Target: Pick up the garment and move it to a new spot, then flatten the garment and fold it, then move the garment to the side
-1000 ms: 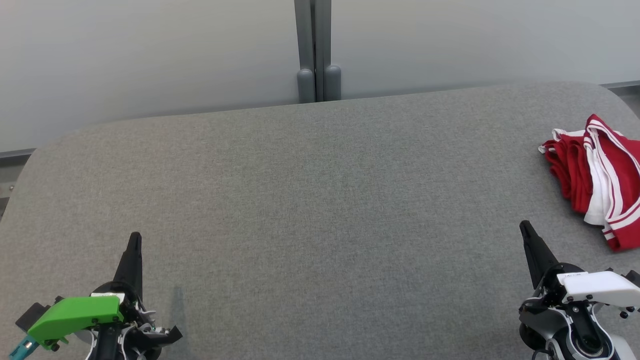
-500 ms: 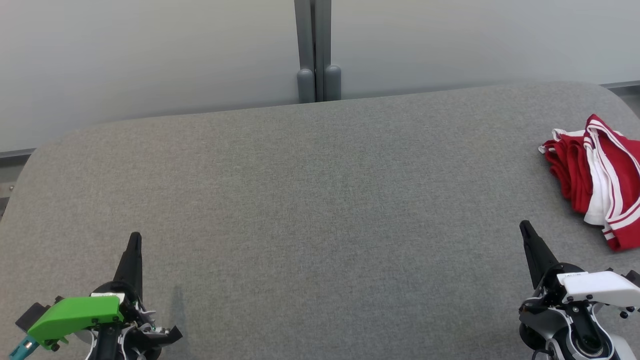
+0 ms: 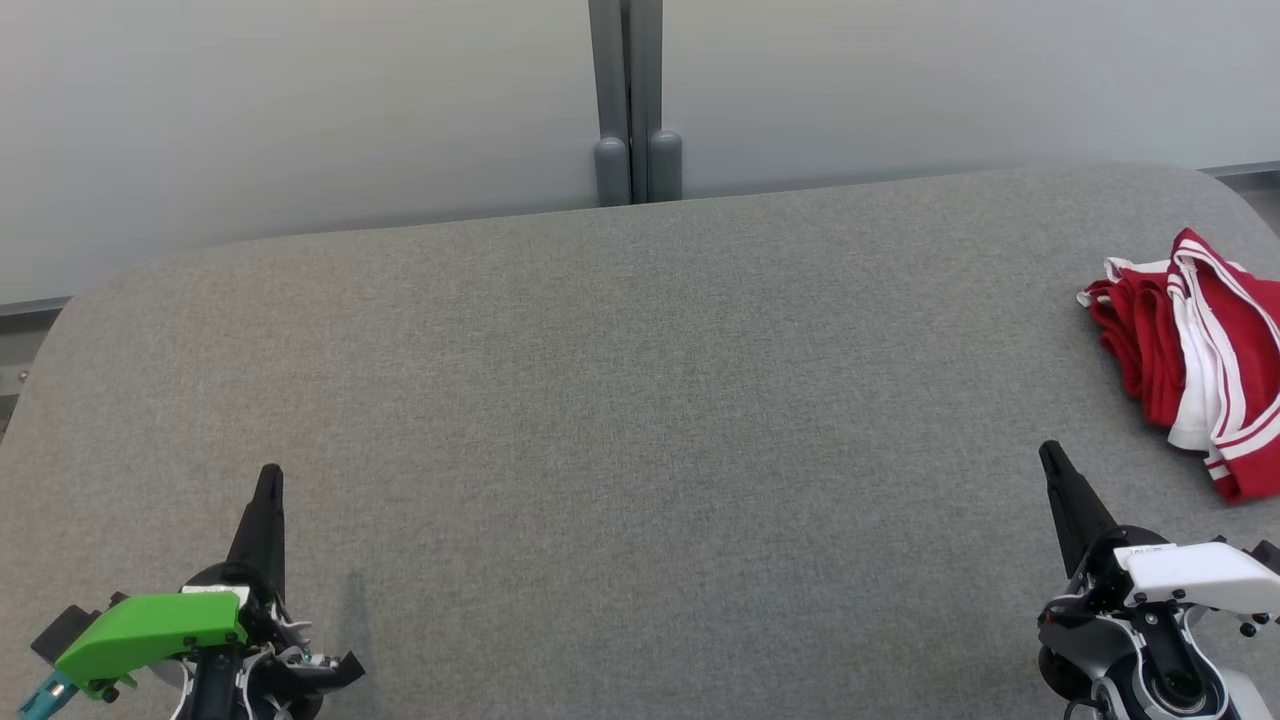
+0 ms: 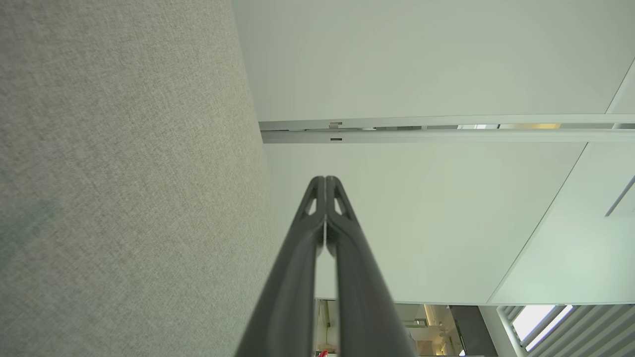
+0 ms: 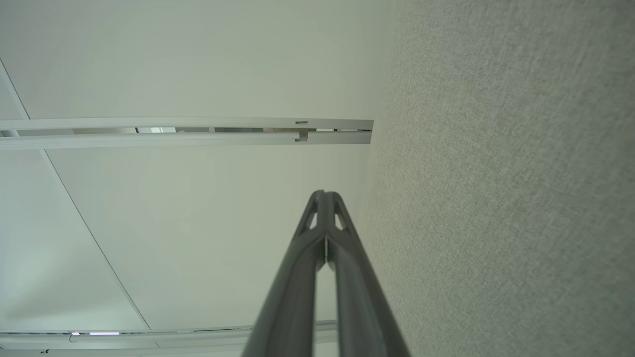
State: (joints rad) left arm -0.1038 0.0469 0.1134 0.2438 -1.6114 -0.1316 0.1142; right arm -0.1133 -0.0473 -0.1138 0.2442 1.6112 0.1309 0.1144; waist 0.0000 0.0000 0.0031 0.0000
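Red garment [image 3: 1190,360] at wide table's [image 3: 640,400] right edge; left pincer [image 3: 270,475], right pincer [image 3: 1050,455] closed at near edge.

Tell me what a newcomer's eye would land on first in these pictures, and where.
The red and white garment, folded at the grey table's right edge, stands out at once. Then the left gripper with its green housing, lower left, and the right gripper, lower right, both shut.

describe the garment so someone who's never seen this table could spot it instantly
Start at the wide grey fabric-covered table and follow it to its right edge. There, beyond the right gripper, lies a folded garment. It is bright red with white stripes, unlike the plain grey around it.
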